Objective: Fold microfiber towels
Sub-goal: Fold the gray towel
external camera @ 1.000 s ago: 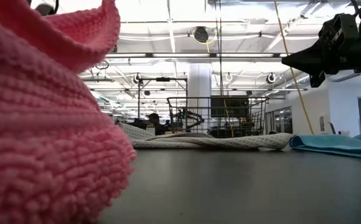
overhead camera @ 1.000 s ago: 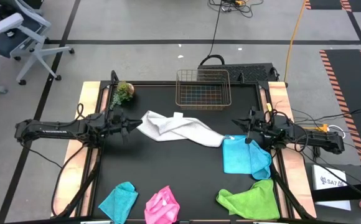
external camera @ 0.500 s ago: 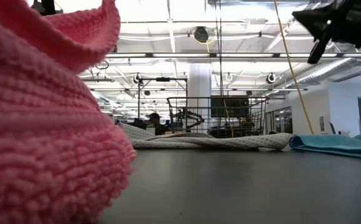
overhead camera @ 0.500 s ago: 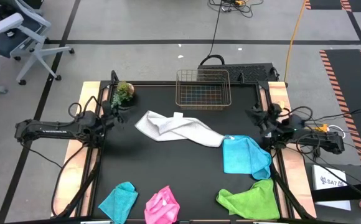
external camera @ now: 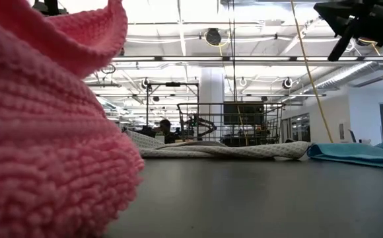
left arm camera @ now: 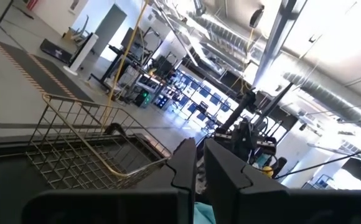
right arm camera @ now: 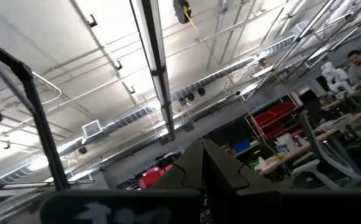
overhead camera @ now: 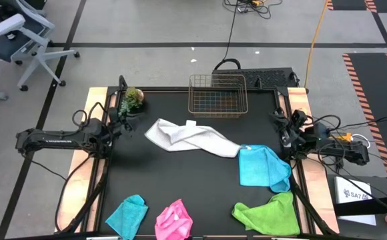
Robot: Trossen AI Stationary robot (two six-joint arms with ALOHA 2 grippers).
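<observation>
- At the left edge of the counter (overhead camera: pixel 180 187), the left end effector (overhead camera: pixel 118 125) hangs raised near the small green plant (overhead camera: pixel 132 99), its fingers (left arm camera: pixel 182 163) nearly closed with only a thin slit between them, grasping nothing.
- Near the front left corner lies the teal towel (overhead camera: pixel 127 214), crumpled.
- Just beside it, toward the middle of the front edge, sits the hot pink towel (overhead camera: pixel 174 221), bunched up; it fills the left half of the low view (external camera: pixel 46 125).
- Across the middle, the white towel (overhead camera: pixel 190 138) stretches in a twisted, unfolded strip, its right end touching the sky blue one.
- Behind it, at the far edge, stands a wire basket (overhead camera: pixel 217 95).
- Right of centre, the sky blue towel (overhead camera: pixel 263 167) lies partly doubled over.
- Toward the front right, the lime green towel (overhead camera: pixel 268 213) lies rumpled, just beside the blue one.
- At the right edge, the right end effector (overhead camera: pixel 281 128) is lifted off the counter, clenched and holding nothing.
</observation>
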